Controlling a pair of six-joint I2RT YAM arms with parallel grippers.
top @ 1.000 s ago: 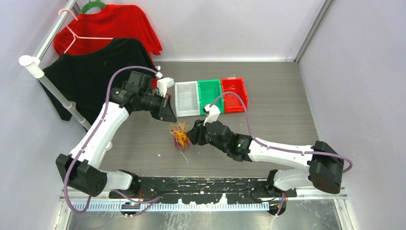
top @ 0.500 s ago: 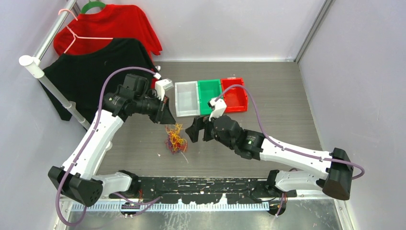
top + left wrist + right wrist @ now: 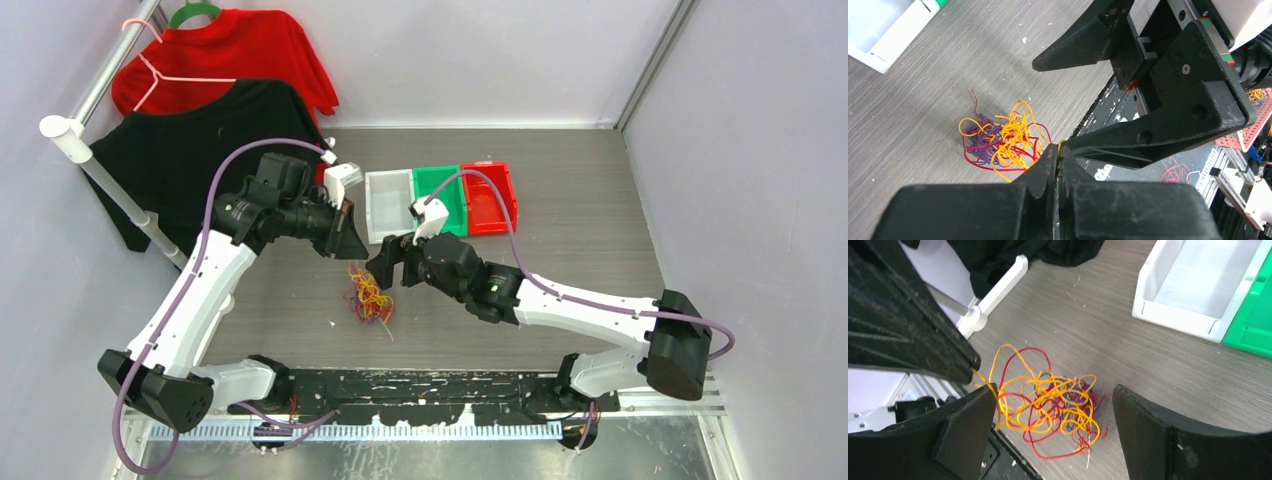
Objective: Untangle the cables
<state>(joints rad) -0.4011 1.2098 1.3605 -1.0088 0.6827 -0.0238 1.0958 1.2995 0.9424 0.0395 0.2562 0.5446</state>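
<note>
The cables (image 3: 367,296) are a small tangle of thin orange, red and purple wires hanging from my left gripper above the grey table, also in the left wrist view (image 3: 1003,140) and the right wrist view (image 3: 1053,407). My left gripper (image 3: 348,250) hangs just above and behind the tangle, shut (image 3: 1058,150) on one orange strand that runs down into the heap. My right gripper (image 3: 398,274) hovers just right of the tangle. It is wide open (image 3: 1054,390), nothing is held, and the heap shows between its fingers (image 3: 965,425).
White bin (image 3: 390,205), green bin (image 3: 440,192) and red bin (image 3: 492,198) stand in a row behind the grippers. A black shirt (image 3: 190,150) and a red shirt (image 3: 230,55) hang on a white rail (image 3: 100,175) at the back left. Walls close both sides.
My right gripper has opened, let go of the tangle and moved up and left. The tangle settled slightly nearer. The left gripper kept its grip on the orange strand.
</note>
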